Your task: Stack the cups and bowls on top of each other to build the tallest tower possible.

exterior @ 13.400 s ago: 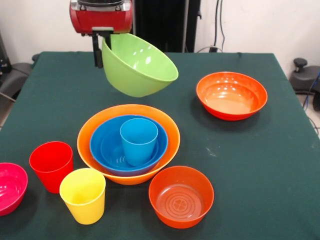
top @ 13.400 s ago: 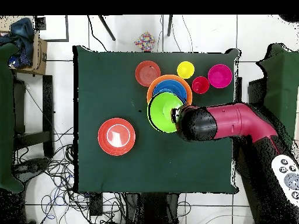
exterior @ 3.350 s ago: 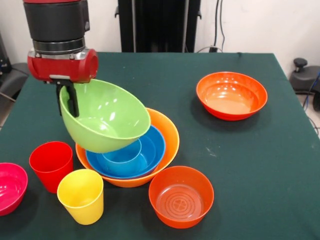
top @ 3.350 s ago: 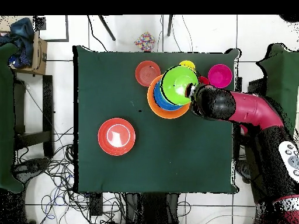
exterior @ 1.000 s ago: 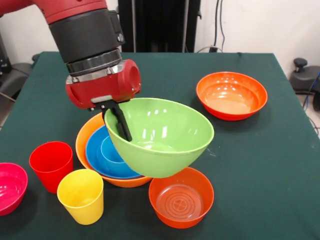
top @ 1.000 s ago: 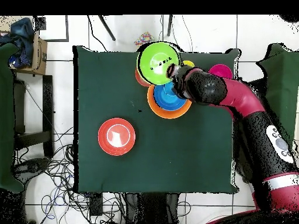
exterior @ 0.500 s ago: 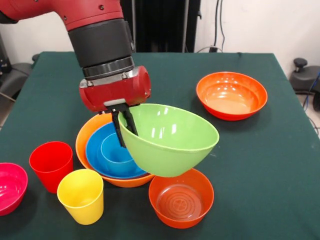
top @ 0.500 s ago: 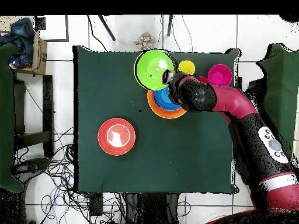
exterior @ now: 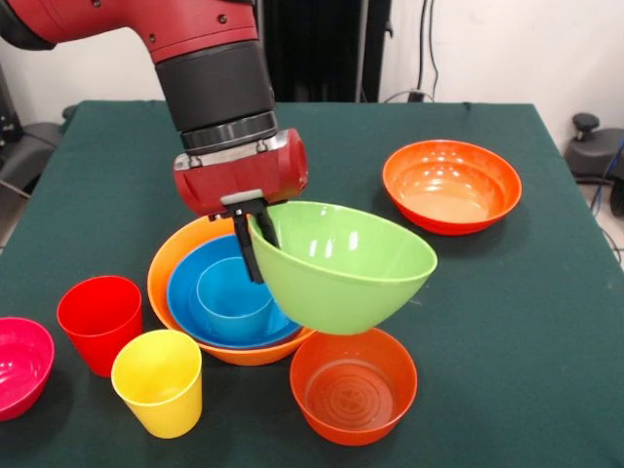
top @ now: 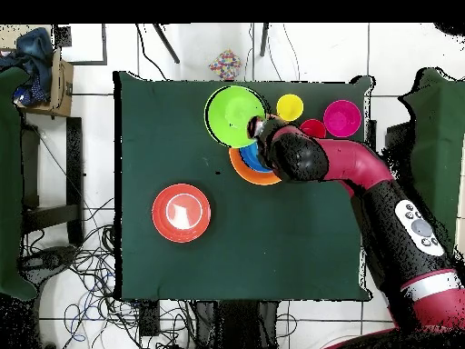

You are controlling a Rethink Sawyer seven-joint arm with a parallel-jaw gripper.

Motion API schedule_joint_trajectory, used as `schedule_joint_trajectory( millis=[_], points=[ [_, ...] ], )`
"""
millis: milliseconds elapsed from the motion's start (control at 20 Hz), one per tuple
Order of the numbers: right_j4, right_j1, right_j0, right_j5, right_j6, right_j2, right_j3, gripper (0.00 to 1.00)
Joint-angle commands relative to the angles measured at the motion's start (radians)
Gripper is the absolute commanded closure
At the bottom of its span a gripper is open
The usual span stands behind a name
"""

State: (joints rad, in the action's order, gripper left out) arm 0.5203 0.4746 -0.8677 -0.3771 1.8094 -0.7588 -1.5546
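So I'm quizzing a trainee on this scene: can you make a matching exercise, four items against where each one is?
Things:
1. lime green bowl
2. light blue cup
3. yellow cup
4. magenta bowl

Places:
A. nested in the blue bowl
B. at the table's left edge, front view
C. held tilted by the gripper
D. on the table in front of the red cup

Pairs: 1-C, 2-A, 3-D, 4-B

Glossy plastic bowls [exterior: 341, 265] on matt cloth table [exterior: 507, 322].
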Motion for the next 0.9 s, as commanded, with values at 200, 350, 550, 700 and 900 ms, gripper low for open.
schedule_joint_trajectory(
  millis=[200, 350, 550, 700, 900],
  points=[
    [-0.001, -0.003, -0.063, -0.146, -0.177, -0.096, -0.119, 1.00],
    [-0.005, -0.013, -0.080, -0.185, -0.197, -0.111, -0.132, 1.00],
    [-0.004, -0.031, -0.103, -0.248, -0.232, -0.130, -0.146, 1.00],
    [0.006, -0.050, -0.118, -0.290, -0.259, -0.137, -0.150, 1.00],
    [0.033, -0.089, -0.129, -0.348, -0.307, -0.131, -0.138, 1.00]
  ],
)
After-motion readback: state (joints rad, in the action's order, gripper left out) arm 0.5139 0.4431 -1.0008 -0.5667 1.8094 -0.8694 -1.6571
